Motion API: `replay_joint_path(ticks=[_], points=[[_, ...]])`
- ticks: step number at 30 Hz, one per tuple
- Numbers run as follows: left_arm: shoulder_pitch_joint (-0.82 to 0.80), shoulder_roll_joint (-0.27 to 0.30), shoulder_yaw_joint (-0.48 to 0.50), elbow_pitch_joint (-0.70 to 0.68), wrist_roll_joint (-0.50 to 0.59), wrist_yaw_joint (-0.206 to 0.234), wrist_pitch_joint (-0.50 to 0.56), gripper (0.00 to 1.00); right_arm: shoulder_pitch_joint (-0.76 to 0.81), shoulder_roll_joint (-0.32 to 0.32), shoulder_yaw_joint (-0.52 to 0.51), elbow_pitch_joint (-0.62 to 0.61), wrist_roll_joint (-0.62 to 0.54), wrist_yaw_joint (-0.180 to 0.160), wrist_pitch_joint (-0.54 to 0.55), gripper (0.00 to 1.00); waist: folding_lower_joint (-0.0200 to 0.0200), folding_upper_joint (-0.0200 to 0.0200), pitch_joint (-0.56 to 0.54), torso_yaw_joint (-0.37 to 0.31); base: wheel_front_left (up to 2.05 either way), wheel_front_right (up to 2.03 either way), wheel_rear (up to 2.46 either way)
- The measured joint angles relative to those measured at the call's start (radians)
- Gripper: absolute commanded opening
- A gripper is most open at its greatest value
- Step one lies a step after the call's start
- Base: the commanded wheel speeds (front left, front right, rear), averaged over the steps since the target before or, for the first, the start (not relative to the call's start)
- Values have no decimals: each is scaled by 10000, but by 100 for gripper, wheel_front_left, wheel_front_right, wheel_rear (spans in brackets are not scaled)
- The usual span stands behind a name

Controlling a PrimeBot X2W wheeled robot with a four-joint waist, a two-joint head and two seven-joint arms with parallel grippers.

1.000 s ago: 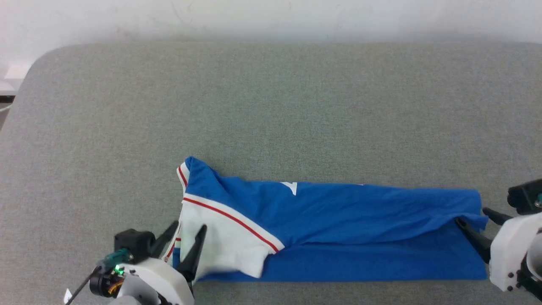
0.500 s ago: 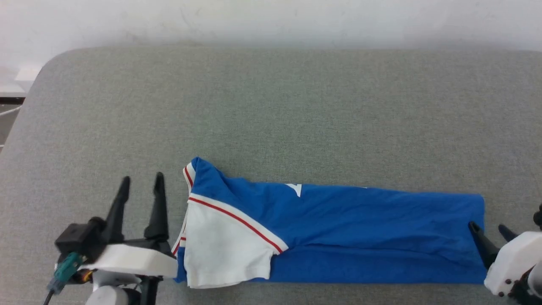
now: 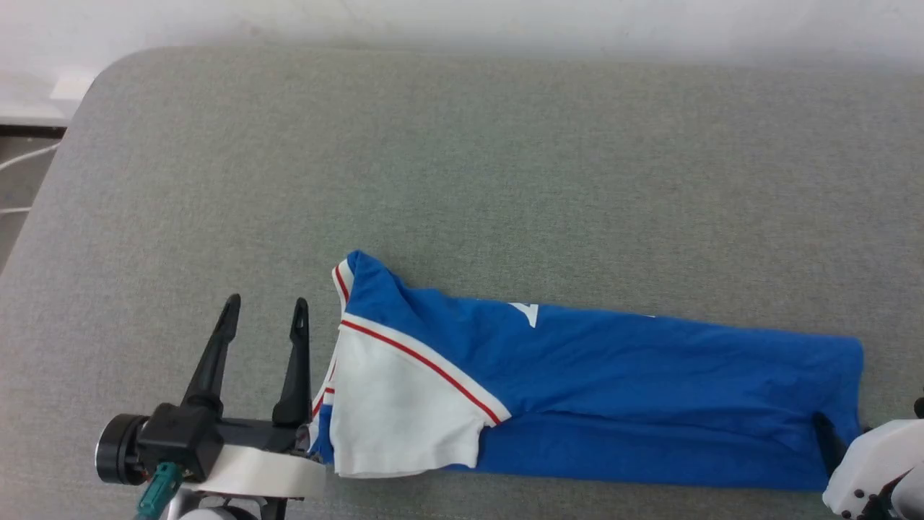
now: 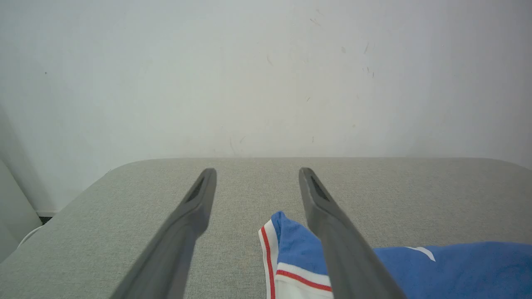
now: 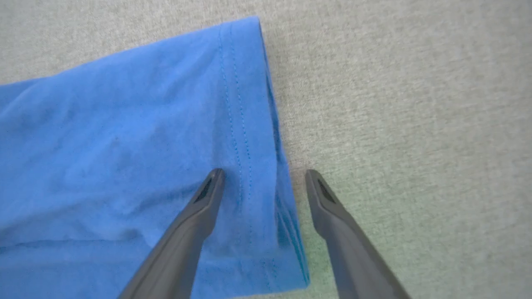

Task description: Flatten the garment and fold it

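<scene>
The royal-blue garment [image 3: 613, 390] lies on the grey table as a long strip folded lengthwise. Its white sleeve [image 3: 404, 412] with red trim is at the left end, and a scrap of white lettering shows at the top fold. My left gripper [image 3: 265, 309] stands open just left of the collar end, with nothing between its fingers. In the left wrist view the garment's collar corner [image 4: 291, 241] sits beside the right finger. My right gripper [image 5: 264, 172] is open at the hem end [image 5: 245, 124]. One finger is over the blue cloth and the other over the bare table.
The grey padded table [image 3: 462, 180] runs wide behind the garment to a pale wall [image 3: 462, 22]. Its rounded left corner [image 3: 108, 68] drops to a floor with cables [image 3: 25, 159]. My right arm's white wrist [image 3: 870, 469] sits at the lower right edge.
My left gripper has come off the white sleeve and now stands open to the left of the garment. The raised top layer at the hem end has settled flat. The head camera has shifted.
</scene>
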Motion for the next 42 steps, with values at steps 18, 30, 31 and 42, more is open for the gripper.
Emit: replay_joint_path(ticks=[18, 30, 31, 42], points=[[-5, -176, -94, 418, 407, -347, 0, 100, -297, -128, 430, 940, 815, -59, -700, 0, 0, 0, 92, 66, 0, 0, 0], [-5, -199, -88, 631, 376, -439, 0, 100, -399, -1118, -997, 815, 104, 13, -675, 0, 0, 0, -114, -157, 0, 0, 0], [-5, -201, -86, 644, 364, -439, 0, 100, -397, -1137, -974, 738, 104, 13, -623, 0, 0, 0, -119, -161, 0, 0, 0], [3, -251, -90, 826, 255, -510, 0, 100, 748, -924, 376, -2050, 694, 8, 476, 0, 0, 0, -436, -13, 0, 0, 0]])
